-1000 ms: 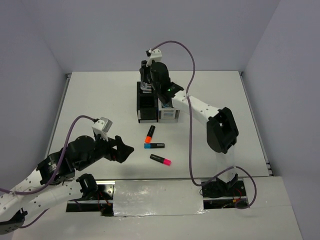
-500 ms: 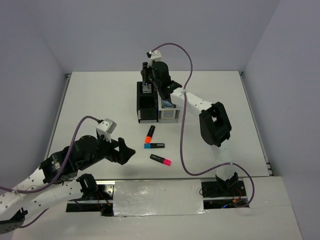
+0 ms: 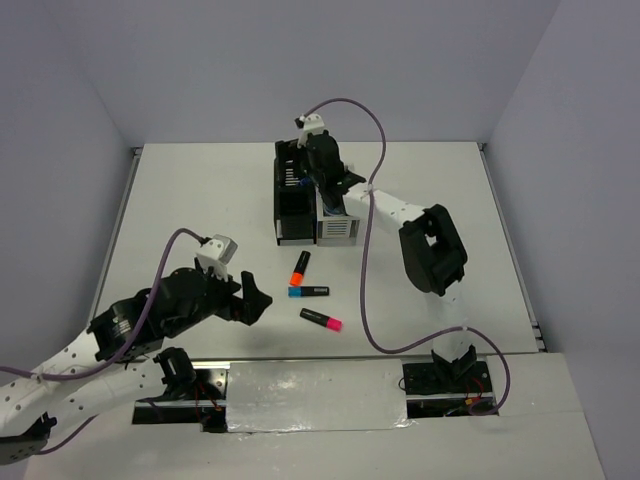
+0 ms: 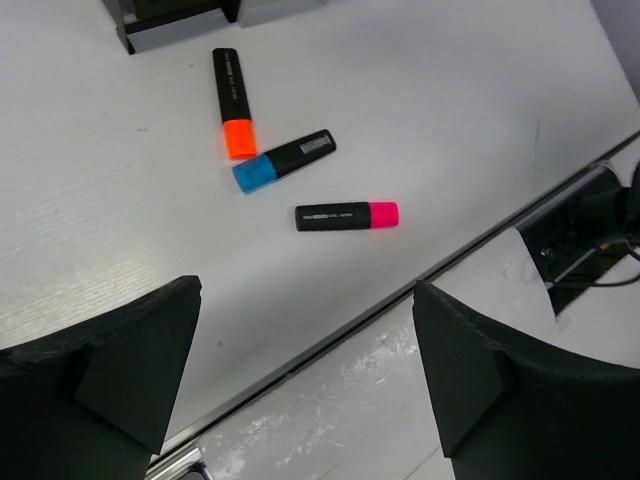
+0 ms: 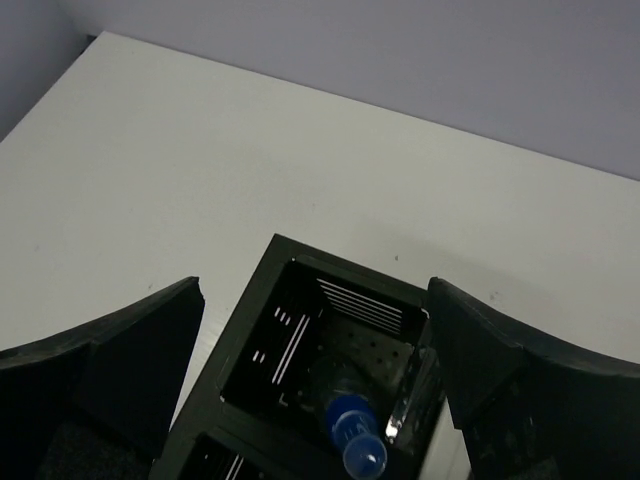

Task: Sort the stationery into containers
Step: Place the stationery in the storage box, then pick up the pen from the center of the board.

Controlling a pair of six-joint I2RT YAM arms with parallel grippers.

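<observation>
Three short black highlighters lie in the middle of the table: an orange-ended one (image 3: pixel 300 266) (image 4: pixel 233 102), a blue-ended one (image 3: pixel 308 291) (image 4: pixel 284 160) and a pink-ended one (image 3: pixel 321 320) (image 4: pixel 346 215). My left gripper (image 3: pixel 258 298) (image 4: pixel 305 300) hovers open just near and left of them, holding nothing. The black organiser (image 3: pixel 291 205) (image 5: pixel 250 310) and the white organiser (image 3: pixel 338 225) stand side by side at the back. My right gripper (image 3: pixel 304 165) (image 5: pixel 315 290) is open above the black one's rear compartment. In that compartment stands a clear blue-capped bottle (image 5: pixel 352 425).
A shiny metal strip (image 4: pixel 400 400) runs along the table's near edge, right below my left gripper. The right arm's purple cable (image 3: pixel 363 290) loops down over the table right of the highlighters. Grey walls close in the back and both sides.
My right gripper has opened over the black organiser, and the bottle it held now rests in the rear compartment. My left arm has shifted slightly right, toward the highlighters.
</observation>
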